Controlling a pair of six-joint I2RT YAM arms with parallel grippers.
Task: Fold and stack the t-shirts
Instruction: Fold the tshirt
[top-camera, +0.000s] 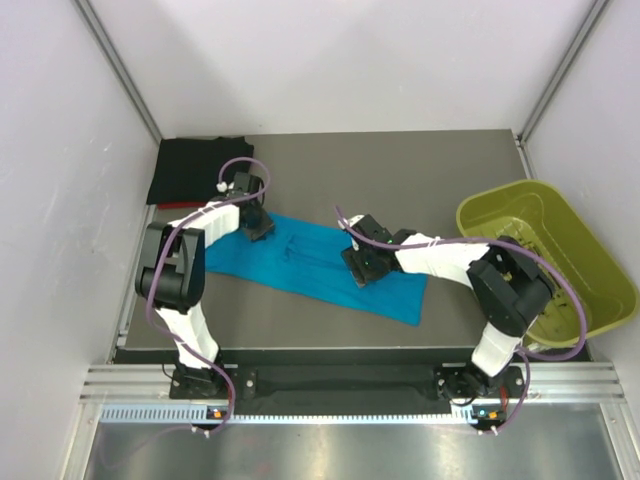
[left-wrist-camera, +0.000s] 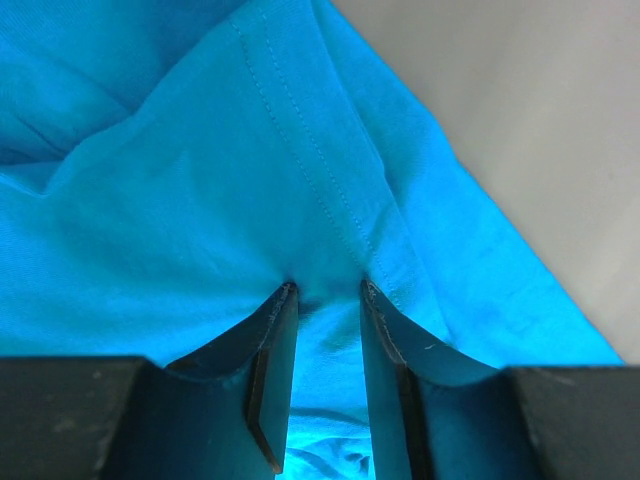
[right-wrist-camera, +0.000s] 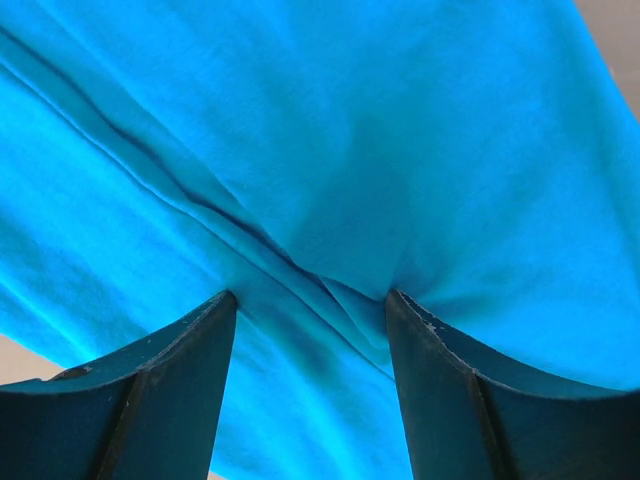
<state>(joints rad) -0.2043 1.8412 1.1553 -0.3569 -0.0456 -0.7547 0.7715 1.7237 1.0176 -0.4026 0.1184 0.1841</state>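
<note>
A teal-blue t-shirt (top-camera: 310, 262) lies spread in a long strip across the middle of the table. A black t-shirt (top-camera: 195, 170) lies folded at the far left corner. My left gripper (top-camera: 260, 228) stands on the teal shirt's left end. In the left wrist view its jaws (left-wrist-camera: 327, 285) are a narrow gap apart, tips pressed into the teal shirt (left-wrist-camera: 200, 180) beside a stitched hem. My right gripper (top-camera: 358, 262) is down on the shirt's right half. Its jaws (right-wrist-camera: 310, 297) stand wide, tips dug into the creased teal shirt (right-wrist-camera: 400, 140).
A yellow-green plastic bin (top-camera: 545, 255) sits at the table's right edge, close to the right arm's elbow. White walls and metal posts close in the back and sides. Bare grey table (left-wrist-camera: 540, 120) shows just past the shirt's edge.
</note>
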